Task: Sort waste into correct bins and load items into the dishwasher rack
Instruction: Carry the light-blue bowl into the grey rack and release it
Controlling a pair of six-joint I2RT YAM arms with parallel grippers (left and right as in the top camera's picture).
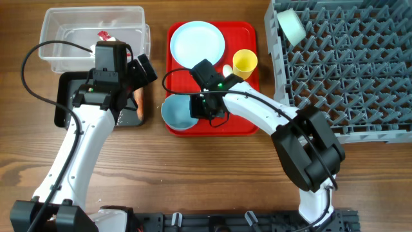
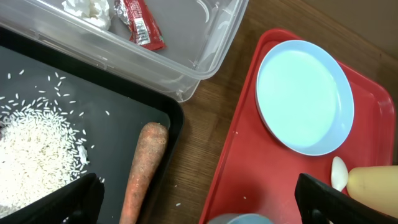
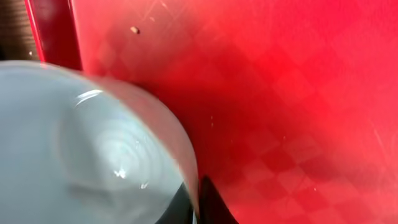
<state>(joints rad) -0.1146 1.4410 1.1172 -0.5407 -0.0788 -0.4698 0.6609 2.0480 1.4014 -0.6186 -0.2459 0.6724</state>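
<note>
The brown wooden counter (image 1: 212,174) has four big things on it. The clear tub (image 1: 71,35) sits at the back left, touching the black tray (image 1: 62,103) in front of it. The red tray (image 1: 238,127) is in the middle. The grey rack (image 1: 347,64) is on the right. A grain of white rice (image 2: 177,204) lies on the wood.

Red snack wrapper (image 2: 140,25) and small white scrap (image 2: 90,9) in the clear plastic tub (image 1: 71,35), orange carrot (image 2: 144,165) and white rice (image 2: 37,149) in the black tray (image 2: 124,106), round pale blue plate (image 2: 303,98), blue bowl (image 1: 175,113), yellow cup (image 1: 244,63), pale green bowl (image 1: 290,24) in grey rack (image 1: 360,71).
</note>
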